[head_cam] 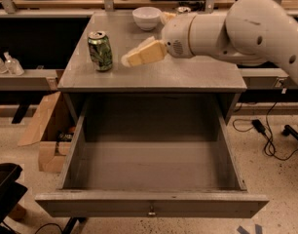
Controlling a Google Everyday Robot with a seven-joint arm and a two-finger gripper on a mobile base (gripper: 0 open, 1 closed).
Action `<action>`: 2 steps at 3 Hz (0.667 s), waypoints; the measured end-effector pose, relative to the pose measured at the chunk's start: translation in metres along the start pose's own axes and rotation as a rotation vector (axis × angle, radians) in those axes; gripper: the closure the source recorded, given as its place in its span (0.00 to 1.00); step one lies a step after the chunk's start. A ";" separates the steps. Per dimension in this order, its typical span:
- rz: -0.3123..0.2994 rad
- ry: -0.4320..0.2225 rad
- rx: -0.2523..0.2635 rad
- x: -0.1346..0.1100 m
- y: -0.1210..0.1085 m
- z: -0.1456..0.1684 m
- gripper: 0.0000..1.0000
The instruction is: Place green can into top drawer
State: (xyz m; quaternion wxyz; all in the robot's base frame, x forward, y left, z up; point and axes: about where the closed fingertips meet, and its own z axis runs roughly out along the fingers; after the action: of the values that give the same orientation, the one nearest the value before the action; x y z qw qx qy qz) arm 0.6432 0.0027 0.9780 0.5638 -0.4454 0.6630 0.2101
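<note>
The green can (100, 51) stands upright on the left part of the grey cabinet top (197, 74). It is dark green with pale mottled markings and a silver top. My gripper (132, 57), on a white arm that comes in from the right, hovers just right of the can and points at it with pale yellow fingers (146, 54). It holds nothing. The top drawer (151, 204) is pulled fully open below the cabinet top, and its inside is bare.
A white bowl (146, 17) stands at the back of the cabinet top. Another can is mostly hidden behind my arm. A cardboard box (46, 135) lies on the floor left of the drawer. Cables (266, 135) run on the floor at the right.
</note>
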 end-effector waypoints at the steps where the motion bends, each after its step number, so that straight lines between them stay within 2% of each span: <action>1: 0.001 -0.041 -0.040 0.019 -0.013 0.048 0.00; 2: 0.016 -0.085 -0.095 0.028 -0.019 0.099 0.00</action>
State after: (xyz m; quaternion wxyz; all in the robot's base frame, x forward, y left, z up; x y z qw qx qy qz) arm 0.7155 0.0601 0.9289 0.5680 -0.4569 0.6313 0.2646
